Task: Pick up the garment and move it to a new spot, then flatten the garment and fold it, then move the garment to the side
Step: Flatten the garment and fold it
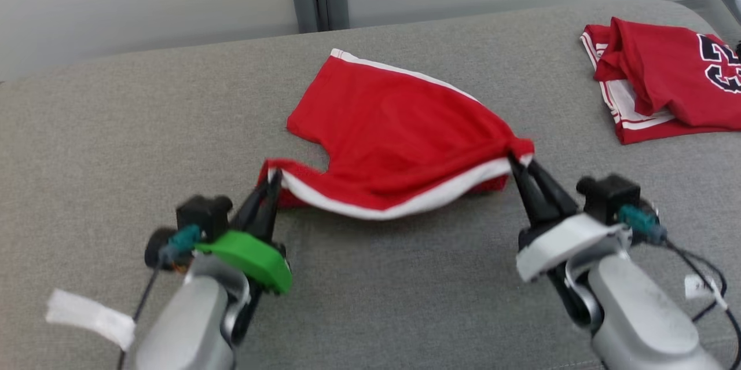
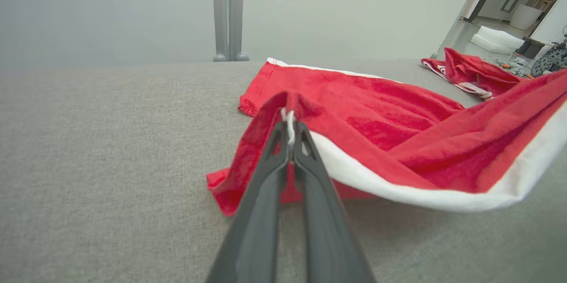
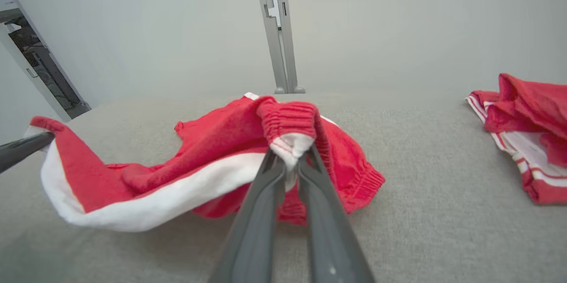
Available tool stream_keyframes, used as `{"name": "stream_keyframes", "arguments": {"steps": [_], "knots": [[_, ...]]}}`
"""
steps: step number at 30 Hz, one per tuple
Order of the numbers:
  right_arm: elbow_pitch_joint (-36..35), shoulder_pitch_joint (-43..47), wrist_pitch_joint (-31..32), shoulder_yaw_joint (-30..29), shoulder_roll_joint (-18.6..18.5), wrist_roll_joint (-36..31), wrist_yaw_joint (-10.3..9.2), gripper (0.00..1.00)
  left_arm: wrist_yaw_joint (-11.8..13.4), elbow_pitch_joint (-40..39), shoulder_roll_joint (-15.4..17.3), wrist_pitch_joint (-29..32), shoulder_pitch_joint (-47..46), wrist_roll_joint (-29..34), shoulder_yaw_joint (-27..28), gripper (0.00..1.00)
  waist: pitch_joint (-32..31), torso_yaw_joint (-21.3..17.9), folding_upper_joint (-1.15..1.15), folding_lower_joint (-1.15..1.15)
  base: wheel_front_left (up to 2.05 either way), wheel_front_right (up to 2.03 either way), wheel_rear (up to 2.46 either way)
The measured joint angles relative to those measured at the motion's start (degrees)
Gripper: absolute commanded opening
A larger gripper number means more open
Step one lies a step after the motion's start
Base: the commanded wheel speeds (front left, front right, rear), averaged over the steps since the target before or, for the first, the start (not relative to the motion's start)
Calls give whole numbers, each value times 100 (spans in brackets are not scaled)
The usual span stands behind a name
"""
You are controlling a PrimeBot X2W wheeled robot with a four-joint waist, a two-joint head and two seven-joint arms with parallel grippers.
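Both grippers, left (image 1: 274, 180) and right (image 1: 519, 164), pinched the red shorts' (image 1: 393, 144) white-trimmed edge above the grey sofa (image 1: 116, 127).

The shorts (image 1: 399, 144) are showing red with white trim; the jersey (image 1: 666, 72), red with white stripes and dark numerals.

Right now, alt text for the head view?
The left end effector and right end effector each grip a corner of red shorts, white edge sagging between them above a grey cushion; a red jersey lies far right.
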Motion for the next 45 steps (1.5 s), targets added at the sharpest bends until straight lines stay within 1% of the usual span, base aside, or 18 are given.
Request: {"name": "stream_keyframes", "arguments": {"steps": [2,4,8,9,12,14,18,23,27,29,32,36,39,41,45], "knots": [[69,-593,0,116,-133,13,0,0,0,-75,214,157,-597,-100,-116,0,115,-18,0,0,0,0,0],[265,-1363,11,216,-243,115,0,0,0,-166,376,382,-1388,-324,-154,0,283,-38,0,0,0,0,0],[634,-2922,245,266,-428,488,0,0,0,-175,533,856,-2850,-744,-176,0,676,-64,0,0,0,0,0],[753,-3416,355,281,-470,642,-1,0,0,-131,597,980,-3321,-791,-186,0,813,-71,0,0,0,0,0],[1066,-4664,681,416,-519,1011,-2,0,0,133,636,1226,-4468,-955,-147,0,1187,-90,0,0,0,0,0],[1285,-5492,870,525,-569,1217,-2,0,0,428,681,1291,-5235,-993,-96,0,1454,-105,0,1,0,0,0],[1850,-6769,1078,625,-569,1534,-2,0,0,1072,695,1313,-6457,-1081,15,0,1933,-136,0,1,0,0,0],[2446,-7731,1091,805,-449,1774,-2,0,0,1689,608,1060,-7504,-1122,96,0,2385,-170,0,1,0,0,0],[2774,-8016,913,1059,-390,1885,-2,0,0,1949,511,868,-7825,-1195,-46,0,2633,-180,0,1,0,0,0],[2856,-8020,831,1180,-377,2038,-2,0,0,2030,458,779,-7825,-1276,-132,0,2711,-167,0,1,0,0,0],[2929,-7913,703,1438,-414,2186,-2,0,0,2085,474,671,-7672,-1345,-393,0,2764,-115,0,1,0,0,0],[2941,-7507,614,1756,-483,2528,-2,0,0,1982,648,358,-7209,-1381,-864,0,2690,-87,0,1,0,0,0],[2818,-7127,535,2006,-583,2782,-2,0,0,1811,700,179,-6717,-1436,-1110,0,2577,-78,0,1,0,0,0],[2693,-6802,428,2183,-682,2902,-2,0,0,1647,745,62,-6321,-1518,-1163,0,2477,-66,0,0,0,0,0],[2299,-5955,246,2593,-888,3133,-2,0,11,1263,904,-38,-5356,-1715,-975,0,2233,-36,0,0,0,0,0]]}}
